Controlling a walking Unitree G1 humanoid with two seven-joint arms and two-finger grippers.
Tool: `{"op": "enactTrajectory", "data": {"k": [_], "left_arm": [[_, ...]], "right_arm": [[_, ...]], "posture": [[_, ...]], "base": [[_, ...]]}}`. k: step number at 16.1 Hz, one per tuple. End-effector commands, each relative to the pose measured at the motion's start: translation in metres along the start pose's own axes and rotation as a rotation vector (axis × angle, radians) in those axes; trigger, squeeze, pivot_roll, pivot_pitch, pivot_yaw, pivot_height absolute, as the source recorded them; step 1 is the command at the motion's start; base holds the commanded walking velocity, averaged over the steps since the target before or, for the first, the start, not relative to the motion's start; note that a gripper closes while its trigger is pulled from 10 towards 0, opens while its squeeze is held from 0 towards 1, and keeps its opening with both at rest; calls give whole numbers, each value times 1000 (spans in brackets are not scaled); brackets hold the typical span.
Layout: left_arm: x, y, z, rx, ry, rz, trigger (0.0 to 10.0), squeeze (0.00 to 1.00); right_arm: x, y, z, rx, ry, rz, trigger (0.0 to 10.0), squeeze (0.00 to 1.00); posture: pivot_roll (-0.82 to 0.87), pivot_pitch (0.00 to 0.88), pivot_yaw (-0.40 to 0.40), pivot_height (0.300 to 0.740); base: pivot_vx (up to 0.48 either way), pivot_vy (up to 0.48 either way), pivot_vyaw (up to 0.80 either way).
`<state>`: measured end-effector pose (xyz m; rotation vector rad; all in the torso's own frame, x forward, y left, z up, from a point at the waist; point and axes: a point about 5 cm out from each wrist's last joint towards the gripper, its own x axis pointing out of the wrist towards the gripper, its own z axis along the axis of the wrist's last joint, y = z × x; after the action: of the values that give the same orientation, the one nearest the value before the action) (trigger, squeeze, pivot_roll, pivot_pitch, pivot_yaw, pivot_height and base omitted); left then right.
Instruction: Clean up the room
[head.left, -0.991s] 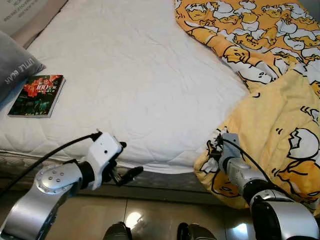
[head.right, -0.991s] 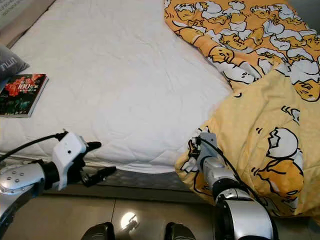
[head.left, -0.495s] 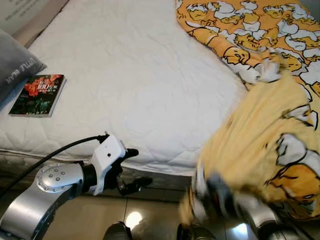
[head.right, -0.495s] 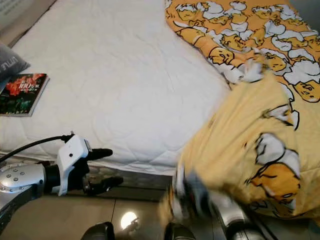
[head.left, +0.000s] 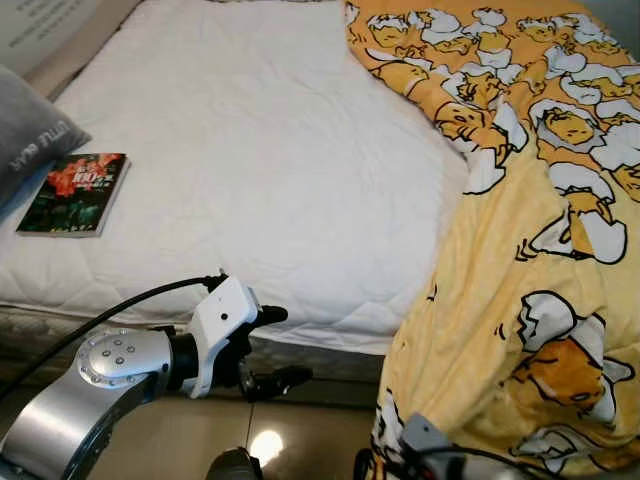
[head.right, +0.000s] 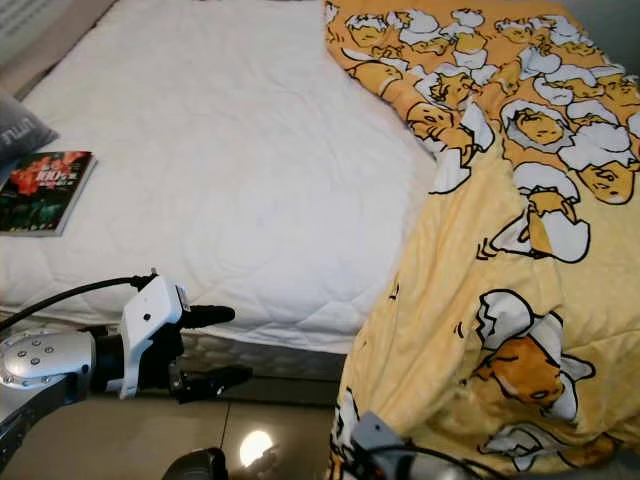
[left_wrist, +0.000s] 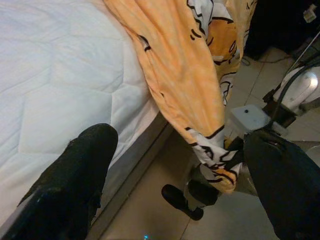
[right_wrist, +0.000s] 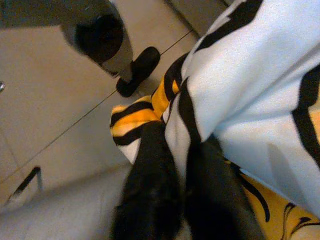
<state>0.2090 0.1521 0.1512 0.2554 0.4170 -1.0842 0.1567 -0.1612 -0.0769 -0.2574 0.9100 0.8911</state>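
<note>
Blanket (head.left: 520, 300) now pulled down bedside by right gripper (right_wrist: 182, 165).

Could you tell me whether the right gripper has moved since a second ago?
Yes. The right gripper dropped from the mattress edge toward the floor, pulling the blanket.

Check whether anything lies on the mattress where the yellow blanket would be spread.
A book lies near the mattress's left edge, beside a grey pillow. The right gripper holds the blanket's hanging corner.
</note>
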Motion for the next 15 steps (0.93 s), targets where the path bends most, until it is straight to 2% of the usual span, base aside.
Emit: {"op": "enactTrajectory", "data": {"k": [1, 2, 4, 6, 7, 8, 9, 10, 11, 13, 15], "left_arm": [[0, -2, 2, 11, 0, -16, 10000, 522], [1, -2, 2, 12, 0, -17, 10000, 518], [2, -2, 3, 17, 0, -18, 10000, 498], [2, -1, 4, 20, 0, -20, 10000, 490], [2, 0, 4, 21, 0, -20, 10000, 490], [1, 1, 3, 23, 3, -19, 10000, 490], [1, 1, 3, 23, 3, -19, 10000, 490], [1, 1, 3, 24, 2, -16, 10000, 490], [2, 1, 4, 24, 0, -13, 10000, 490], [2, 0, 4, 24, -1, -11, 10000, 490], [2, -1, 5, 26, 1, -14, 10000, 490]], "right_arm": [[5, 7, -6, 51, 5, -19, 10000, 1000], [10, 9, 2, 44, -19, -26, 10000, 1000], [25, 11, 35, 20, -109, -47, 10000, 1000], [30, -3, 70, 43, -216, -126, 10000, 1000], [27, -15, 84, 48, -262, -186, 10000, 1000], [12, -39, 96, 15, -309, -288, 10000, 1000], [3, -49, 100, -6, -329, -336, 10000, 1000], [-15, -70, 109, -14, -395, -400, 10000, 1000], [-47, -100, 127, 5, -499, -496, 10000, 1000], [-64, -119, 153, 76, -595, -614, 10000, 1000], [-67, -130, 177, 214, -653, -701, 10000, 1000]], "posture": [[73, 152, -7, 740], [73, 152, -7, 740], [76, 154, -2, 740], [75, 156, 0, 740], [75, 157, -2, 740], [74, 159, -1, 740], [74, 159, -1, 740], [75, 158, -4, 740], [75, 158, -4, 740], [83, 163, -6, 740], [86, 167, -1, 740]], "base": [[0, 0, 0], [0, 0, 0], [0, 0, 0], [0, 0, 0], [0, 0, 0], [0, 0, 0], [0, 0, 0], [0, 0, 0], [0, 0, 0], [0, 0, 0], [0, 0, 0]]}}
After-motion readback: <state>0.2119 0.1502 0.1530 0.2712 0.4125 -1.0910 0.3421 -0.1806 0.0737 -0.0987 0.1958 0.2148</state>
